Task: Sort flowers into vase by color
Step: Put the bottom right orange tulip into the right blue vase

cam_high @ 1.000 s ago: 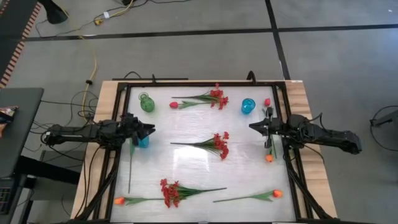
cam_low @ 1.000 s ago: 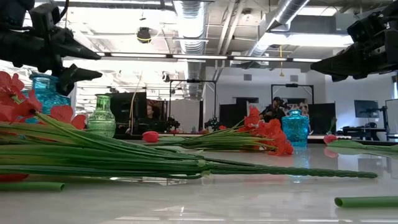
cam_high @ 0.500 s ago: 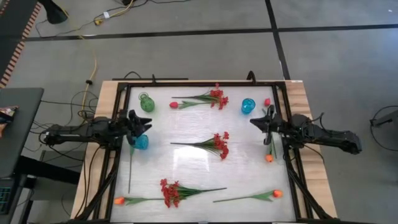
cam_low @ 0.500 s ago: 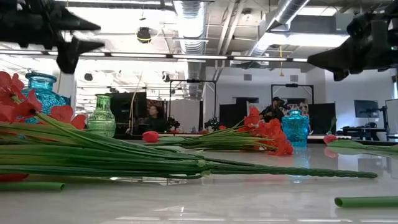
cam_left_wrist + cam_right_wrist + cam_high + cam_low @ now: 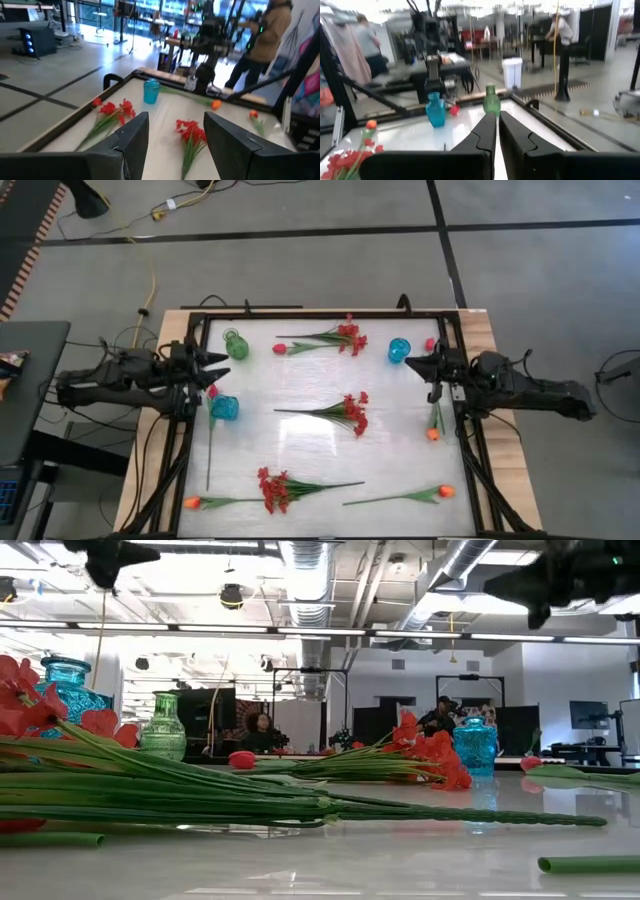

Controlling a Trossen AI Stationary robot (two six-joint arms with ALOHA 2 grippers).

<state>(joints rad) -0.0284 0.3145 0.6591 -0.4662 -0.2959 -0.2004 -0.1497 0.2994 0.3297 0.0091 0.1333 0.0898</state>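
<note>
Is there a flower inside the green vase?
No, the green vase stands with nothing in it; the flowers, like the red spray, lie flat on the table.

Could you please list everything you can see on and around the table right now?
Red sprays: three, red; far middle, centre, near left.
Tulip buds: orange near right, near left, right edge; red-pink far middle, far right, one beside the left blue vase.
Vases: one green far left; two blue, left and far right.
Table: one, white top, black frame.
Left gripper: open, raised at left edge.
Right gripper: shut, empty, raised at right edge.
</note>
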